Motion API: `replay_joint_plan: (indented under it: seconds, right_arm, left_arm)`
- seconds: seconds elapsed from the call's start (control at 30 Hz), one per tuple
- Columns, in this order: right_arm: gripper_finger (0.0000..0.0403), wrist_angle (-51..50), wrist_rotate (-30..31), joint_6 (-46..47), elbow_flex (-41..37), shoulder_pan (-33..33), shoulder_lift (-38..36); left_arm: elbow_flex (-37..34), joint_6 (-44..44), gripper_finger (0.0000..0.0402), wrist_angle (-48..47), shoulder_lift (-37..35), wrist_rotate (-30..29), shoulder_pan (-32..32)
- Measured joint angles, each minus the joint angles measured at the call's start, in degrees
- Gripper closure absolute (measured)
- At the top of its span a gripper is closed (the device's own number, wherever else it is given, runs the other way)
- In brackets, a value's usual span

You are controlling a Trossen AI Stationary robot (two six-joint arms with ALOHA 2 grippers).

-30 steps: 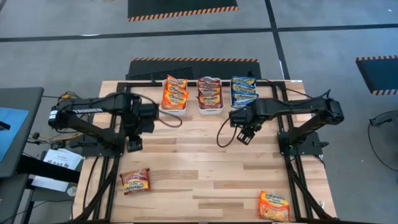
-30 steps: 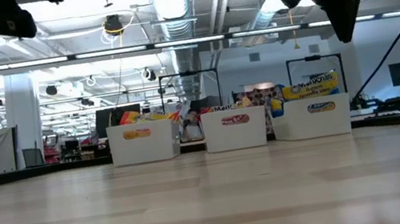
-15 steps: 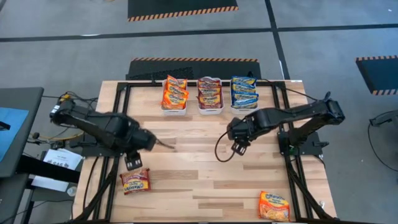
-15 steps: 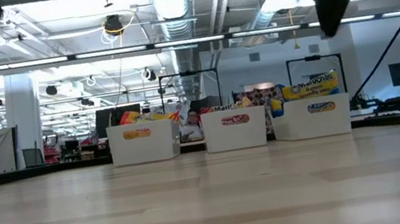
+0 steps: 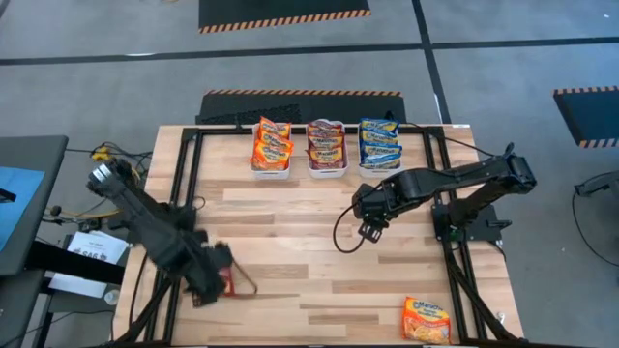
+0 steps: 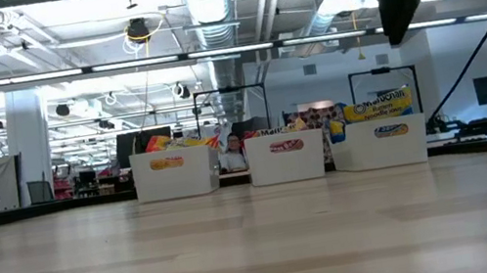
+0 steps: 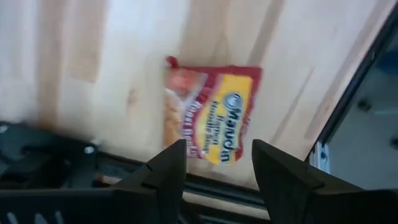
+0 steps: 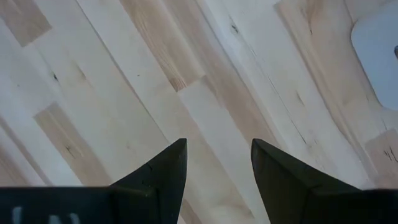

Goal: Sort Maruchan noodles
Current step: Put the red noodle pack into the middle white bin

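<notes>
A dark red noodle packet (image 7: 211,112) lies flat on the table near its near left corner; in the high view the left arm covers most of it (image 5: 227,280). My left gripper (image 7: 217,168) hovers part open well above it, touching nothing. An orange packet (image 5: 427,320) lies flat by the near right edge. Several more packets fill three white bins: orange (image 5: 271,145), dark red (image 5: 326,147), blue (image 5: 379,143). My right gripper (image 5: 370,228) hangs open over bare wood at mid-table (image 8: 217,168), high in the low view (image 6: 392,2).
The three white bins (image 6: 287,157) stand in a row along the far edge. A black metal frame (image 5: 455,280) runs along both sides of the table. Cables trail from both arms. Bare wood lies between the bins and the loose packets.
My left arm has swung from beside the orange bin toward the near left corner and now stands over the dark red packet. My right gripper has moved a little toward the near edge and left, then held still. No packet has moved.
</notes>
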Motion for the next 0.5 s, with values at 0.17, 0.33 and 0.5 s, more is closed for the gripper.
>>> replay_joint_plan:
  seconds: [0.17,0.33,0.5]
  right_arm:
    - [0.0198,0.0,0.01,-2.51,-0.01,-0.05,0.0]
    - [0.0198,0.06,0.02,-2.86,-0.01,-0.07,0.0]
    - [0.0198,0.07,0.03,-2.92,-0.01,-0.07,0.0]
  left_arm:
    - [-0.02,-0.62,0.0233,1.47,7.97,4.29,-5.59]
    - [-0.04,-6.17,0.0233,2.59,14.79,8.42,-7.96]
    - [-0.04,-9.32,0.0233,7.54,19.16,7.76,-9.31]
